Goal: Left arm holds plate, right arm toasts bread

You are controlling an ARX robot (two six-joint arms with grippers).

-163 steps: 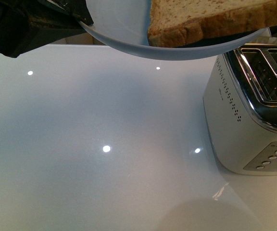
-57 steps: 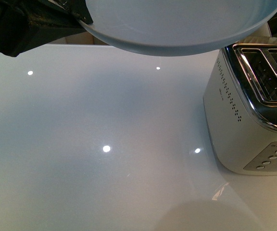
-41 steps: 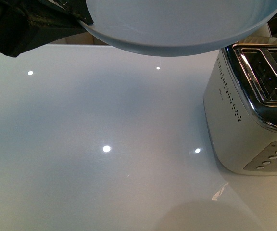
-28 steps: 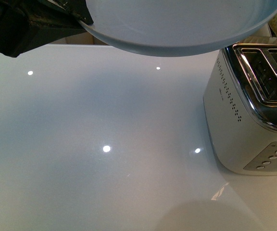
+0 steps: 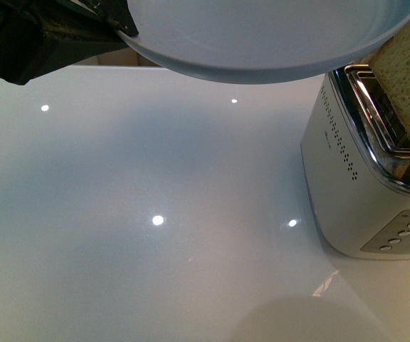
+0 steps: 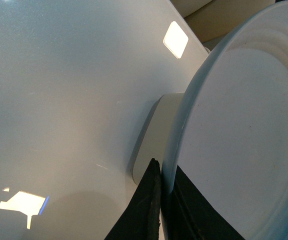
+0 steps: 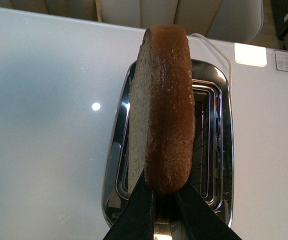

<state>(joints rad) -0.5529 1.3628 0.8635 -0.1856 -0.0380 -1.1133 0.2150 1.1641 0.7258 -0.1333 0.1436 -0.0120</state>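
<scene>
I see my left gripper closed on the rim of the plate, which hangs in the air above the white table. My right gripper pinches the bread and holds it upright over the open top of the toaster.

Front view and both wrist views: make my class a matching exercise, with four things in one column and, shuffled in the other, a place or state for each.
Column one
1. plate
2. bread
3. toaster
4. table

Column two
A. stands on the table, slots facing up
B. clamped at its rim by the left gripper, nothing on it
C. glossy white, mirrors small light spots
D. held on edge by the right gripper over the toaster

Pairs: 1-B, 2-D, 3-A, 4-C
</scene>
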